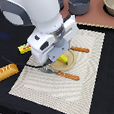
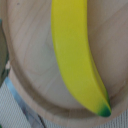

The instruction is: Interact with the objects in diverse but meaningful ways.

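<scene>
One banana [image 2: 77,55], bright yellow with a green tip, fills the wrist view, lying on a round wooden plate [image 2: 30,65] with a raised rim. In the exterior view the arm hangs low over that plate [image 1: 58,68], and the gripper [image 1: 60,55] is hidden under the wrist housing, so I cannot tell whether its fingers are apart or together. The plate sits on a pale woven placemat [image 1: 56,88], with an orange-handled knife [image 1: 65,74] just beside it on the near side and another orange-handled utensil [image 1: 80,49] beyond. Off the mat, toward the exterior view's left, lie a bread loaf [image 1: 5,72] and a flat yellow box [image 1: 24,48]. Farthest back stand a grey pot [image 1: 80,3] and a beige bowl [image 1: 110,4].
</scene>
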